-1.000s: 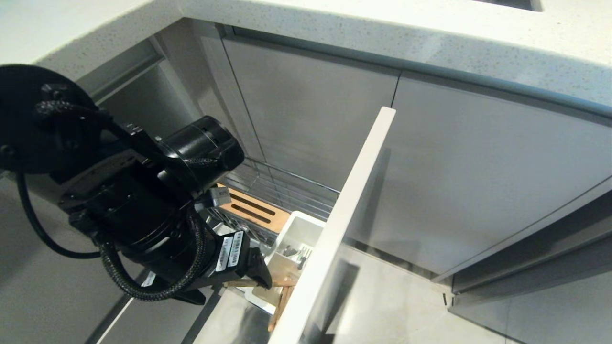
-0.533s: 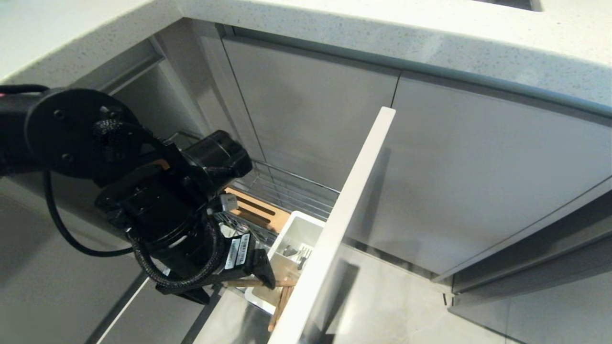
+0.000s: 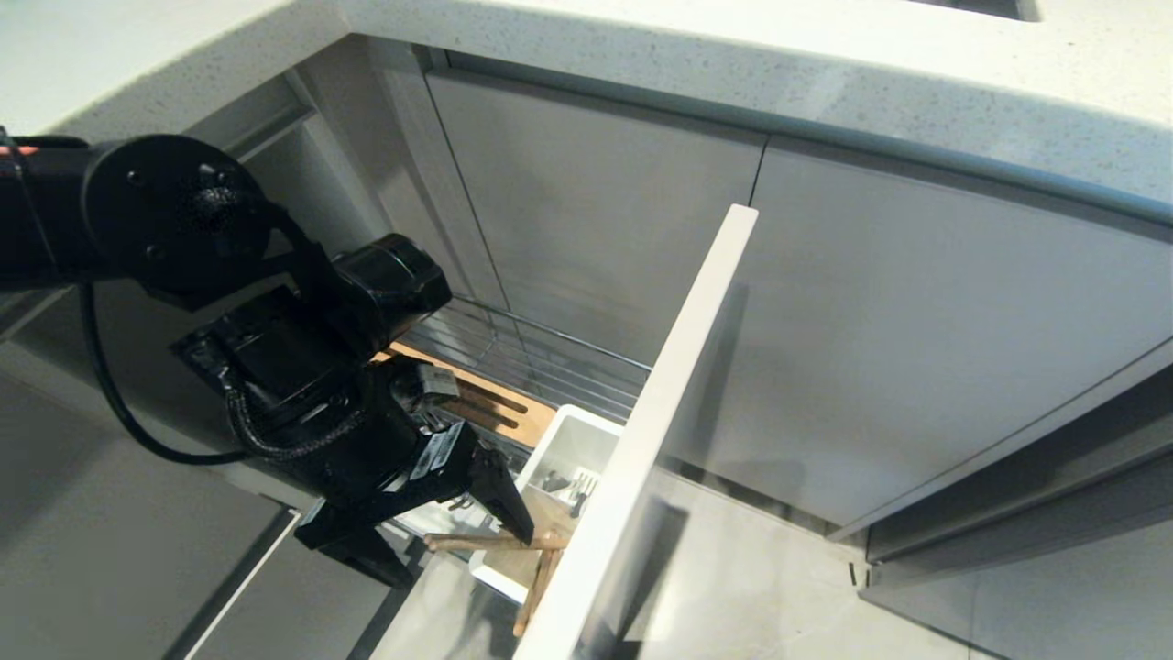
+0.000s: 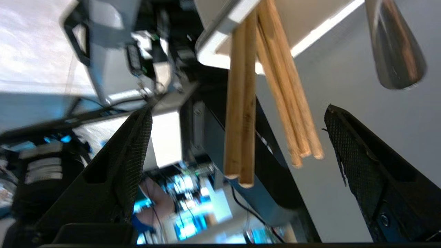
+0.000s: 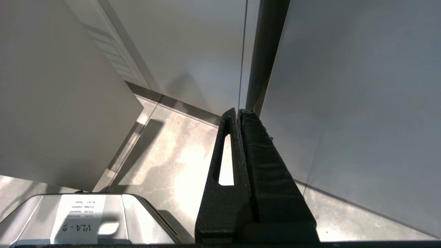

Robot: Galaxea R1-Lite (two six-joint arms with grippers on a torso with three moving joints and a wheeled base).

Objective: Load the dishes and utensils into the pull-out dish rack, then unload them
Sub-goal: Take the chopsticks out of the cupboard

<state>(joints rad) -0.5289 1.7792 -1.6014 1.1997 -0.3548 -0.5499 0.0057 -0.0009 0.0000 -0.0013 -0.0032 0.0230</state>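
Note:
The pull-out dish rack stands drawn out, with its pale front panel [image 3: 660,412], chrome wire basket [image 3: 550,357], slotted wooden strip [image 3: 495,408] and white caddy [image 3: 573,449]. Light-wood chopsticks [image 3: 490,541] stick out of the caddy's near end. My left gripper [image 3: 465,557] is open around their free ends. In the left wrist view the chopsticks [image 4: 239,113] hang between the two black fingers [image 4: 131,151] of the left gripper [image 4: 238,110], touching neither. They hang in two bundles. A metal spoon's bowl [image 4: 394,51] shows nearby. The dishes are out of view. My right gripper [image 5: 238,112] is shut and parked low.
Flat grey cabinet doors [image 3: 916,321] run under a speckled white countertop [image 3: 733,55]. The front panel stands close beside my left gripper. Pale floor [image 3: 751,587] lies below the panel. The right gripper hangs near a cabinet door [image 5: 361,86], above the floor.
The left arm has shifted and its wrist has rolled, tilting the open gripper around the chopstick ends. The chopsticks and rack have not moved. The right arm is still.

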